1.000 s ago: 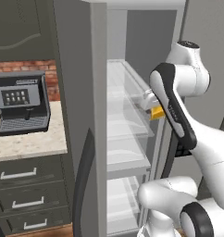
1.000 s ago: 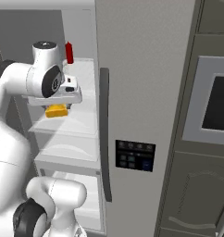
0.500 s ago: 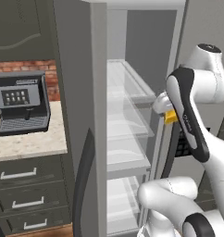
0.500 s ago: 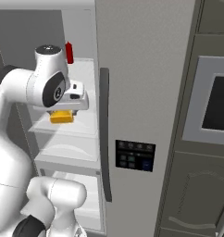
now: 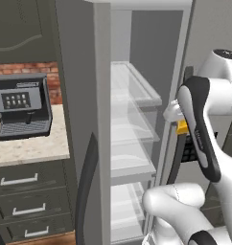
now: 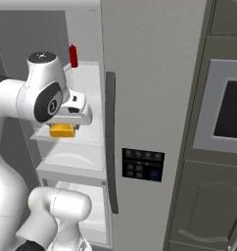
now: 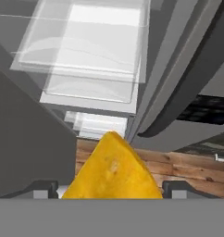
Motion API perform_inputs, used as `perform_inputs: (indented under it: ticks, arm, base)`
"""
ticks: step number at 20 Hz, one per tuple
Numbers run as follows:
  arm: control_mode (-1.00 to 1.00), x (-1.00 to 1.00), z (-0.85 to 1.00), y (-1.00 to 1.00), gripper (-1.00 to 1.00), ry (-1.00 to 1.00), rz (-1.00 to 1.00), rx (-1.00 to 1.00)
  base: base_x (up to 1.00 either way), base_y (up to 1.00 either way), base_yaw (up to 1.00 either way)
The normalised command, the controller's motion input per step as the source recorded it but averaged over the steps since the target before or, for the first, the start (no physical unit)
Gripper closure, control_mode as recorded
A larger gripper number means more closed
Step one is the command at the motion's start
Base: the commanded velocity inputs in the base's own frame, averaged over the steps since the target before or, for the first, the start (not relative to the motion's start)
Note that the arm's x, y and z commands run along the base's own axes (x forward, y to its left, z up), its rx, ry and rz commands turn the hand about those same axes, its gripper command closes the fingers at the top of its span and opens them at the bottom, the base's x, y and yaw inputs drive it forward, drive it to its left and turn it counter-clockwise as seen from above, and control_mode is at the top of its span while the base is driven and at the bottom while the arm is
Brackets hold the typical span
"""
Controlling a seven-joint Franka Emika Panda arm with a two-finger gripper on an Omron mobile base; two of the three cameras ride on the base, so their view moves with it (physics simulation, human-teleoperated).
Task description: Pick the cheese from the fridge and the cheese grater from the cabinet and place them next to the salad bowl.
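I've got the cheese (image 7: 112, 169) in the gripper (image 7: 112, 190) right now. In the hand view the yellow-orange wedge sits between the two dark fingertips (image 7: 44, 189), which press it from either side, pointed end up toward 12 o'clock. Behind it I see the fridge's (image 7: 86, 51) clear shelves at about 11 o'clock, the long dark curved handle (image 7: 188, 83) sweeping through 2 o'clock, and a strip of wood floor (image 7: 188, 171) at 3 o'clock.

From the right base view, the cheese (image 6: 61, 130) hangs just under the hand (image 6: 74, 112), in front of the open fridge (image 6: 150, 73) compartment and level with a middle shelf, off the shelf surface. There's a small red bottle (image 6: 73, 55) standing on the top shelf at roughly 12 o'clock from the hand.

In the left base view only a sliver of the cheese (image 5: 182, 127) peeks out beside the forearm, just outside the shelves' front edges. A coffee machine (image 5: 22, 105) sits on the counter (image 5: 27, 148) over at 9 o'clock, drawers (image 5: 27, 201) below it.
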Motion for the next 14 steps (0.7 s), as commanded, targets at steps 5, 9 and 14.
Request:
perform_inputs:
  ticks: [5, 9, 14]
  arm:
    - [1.0, -0.07, 0.0, 0.0, 1.0, 0.0, -0.02, 0.0]
    - [1.0, 0.0, 0.0, 0.0, 1.0, 0.0, 0.0, 0.0]
    - [1.0, 0.0, 0.0, 0.0, 1.0, 0.0, 0.0, 0.0]
  base:
    - [-0.55, -0.16, -0.05]
    - [-1.0, -0.57, 0.04]
    - [-0.62, -0.62, 0.55]
